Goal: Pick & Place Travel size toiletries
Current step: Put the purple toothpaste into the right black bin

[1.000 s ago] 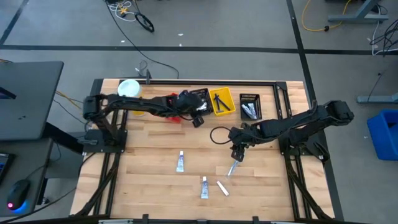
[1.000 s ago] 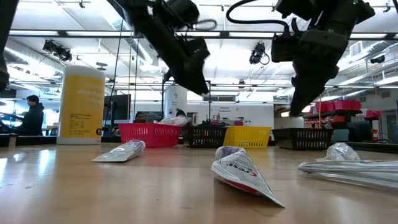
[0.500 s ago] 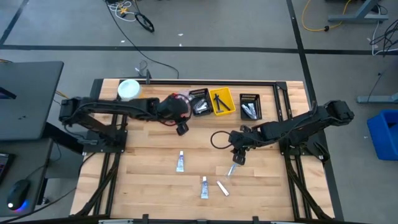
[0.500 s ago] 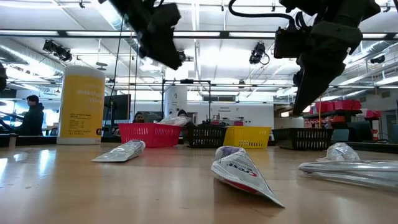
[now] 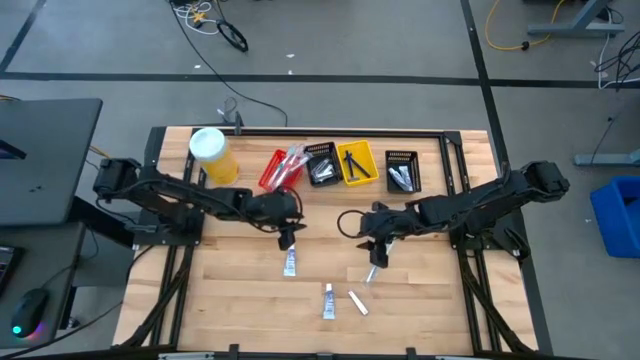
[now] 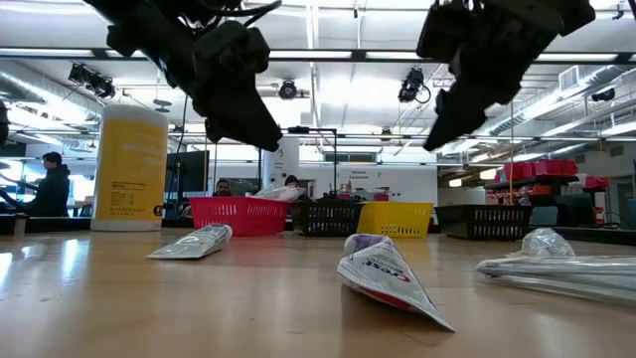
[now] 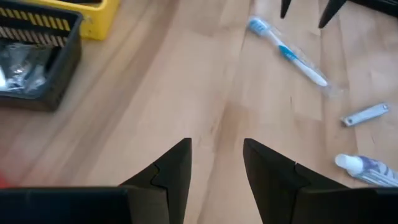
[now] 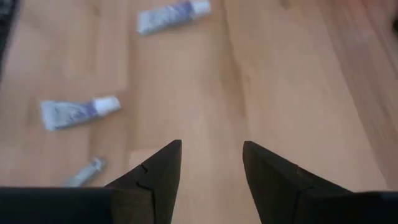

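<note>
High view, left to right, all placed from the tube (image 5: 290,262) lying mid-table. Left gripper (image 5: 287,238) hangs just above it, fingers parted, nothing held. A second tube (image 5: 328,301) lies below-right of it, with a small silver nail clipper beside that. Toothbrush (image 5: 374,270) lies further right, under the right gripper (image 5: 377,256), which is also apart and empty. Bins (image 5: 349,163) sit along the far edge. The tube looks light, soft and squashy, likely slick; best pinched across the mid-body, not the flat crimp. The toothbrush is thin and stiff; take it mid-handle.
</note>
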Controlling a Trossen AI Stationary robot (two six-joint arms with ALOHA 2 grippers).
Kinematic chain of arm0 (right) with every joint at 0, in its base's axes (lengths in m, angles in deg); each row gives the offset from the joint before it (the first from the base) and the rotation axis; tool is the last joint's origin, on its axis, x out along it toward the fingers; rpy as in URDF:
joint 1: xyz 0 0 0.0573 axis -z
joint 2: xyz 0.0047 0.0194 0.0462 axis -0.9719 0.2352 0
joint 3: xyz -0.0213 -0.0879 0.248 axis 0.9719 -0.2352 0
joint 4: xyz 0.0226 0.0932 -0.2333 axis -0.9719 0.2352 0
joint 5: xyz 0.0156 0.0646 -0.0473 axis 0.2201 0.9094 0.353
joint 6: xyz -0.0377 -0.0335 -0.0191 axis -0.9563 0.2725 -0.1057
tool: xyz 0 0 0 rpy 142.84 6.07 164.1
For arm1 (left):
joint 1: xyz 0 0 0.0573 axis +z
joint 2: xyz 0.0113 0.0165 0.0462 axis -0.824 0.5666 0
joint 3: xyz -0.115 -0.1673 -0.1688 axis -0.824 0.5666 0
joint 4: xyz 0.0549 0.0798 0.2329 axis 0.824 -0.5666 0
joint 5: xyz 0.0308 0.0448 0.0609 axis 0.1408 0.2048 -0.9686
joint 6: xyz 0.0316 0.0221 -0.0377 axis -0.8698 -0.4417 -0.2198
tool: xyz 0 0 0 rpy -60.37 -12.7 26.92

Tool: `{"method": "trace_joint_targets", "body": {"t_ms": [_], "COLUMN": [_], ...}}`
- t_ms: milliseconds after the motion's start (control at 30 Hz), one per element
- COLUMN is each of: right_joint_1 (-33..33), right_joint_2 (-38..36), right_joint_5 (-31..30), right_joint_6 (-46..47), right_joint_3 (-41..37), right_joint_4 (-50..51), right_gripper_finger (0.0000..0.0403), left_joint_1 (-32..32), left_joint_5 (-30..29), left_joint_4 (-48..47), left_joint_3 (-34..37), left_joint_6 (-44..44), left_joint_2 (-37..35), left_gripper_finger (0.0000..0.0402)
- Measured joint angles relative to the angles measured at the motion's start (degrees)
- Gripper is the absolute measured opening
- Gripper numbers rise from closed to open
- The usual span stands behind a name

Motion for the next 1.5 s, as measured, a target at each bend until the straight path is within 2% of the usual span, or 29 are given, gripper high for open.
{"method": "trace_joint_targets", "body": {"t_ms": [167, 400, 567, 767, 1000, 1167, 1300, 1500], "right_joint_1": [-0.59, -4.76, -7.32, -7.67, -8.25, -8.24, -8.28, -8.41], "right_joint_2": [0.02, 4.13, 9.32, 14.77, 21.22, 25.32, 26.32, 29.44], "right_joint_5": [2.87, 2.76, 3.07, 10.60, 16.15, 16.20, 16.64, 21.81], "right_joint_6": [-5.61, -20.66, -23.16, -22.79, -25.06, -25.75, -28.35, -32.96], "right_joint_3": [0.01, 0.02, 0.01, 0.00, -0.01, 0.01, 0.37, 5.11], "right_joint_4": [-4.65, -14.81, -23.11, -30.89, -38.52, -44.55, -43.92, -43.10], "right_gripper_finger": [0.0183, 0.0201, 0.0219, 0.0231, 0.0222, 0.0222, 0.0237, 0.0263], "left_joint_1": [-2.76, -4.30, -4.97, -5.71, -6.86, -6.86, -6.84, -6.87], "left_joint_5": [-0.22, -0.69, -0.78, -0.56, -0.43, -0.46, -1.07, -1.55], "left_joint_4": [1.61, 2.77, 2.92, 3.51, 6.55, 10.49, 11.18, 12.50], "left_joint_3": [0.25, 0.25, 0.23, 0.23, 0.21, 0.19, 0.19, 0.17], "left_joint_6": [1.15, 1.16, 3.78, 3.96, 4.11, 2.18, 2.11, 3.76], "left_joint_2": [0.02, 0.02, 0.02, 0.04, 0.04, 0.04, 0.04, 0.04], "left_gripper_finger": [0.0155, 0.0155, 0.0155, 0.0155, 0.0155, 0.0155, 0.0155, 0.0155]}}
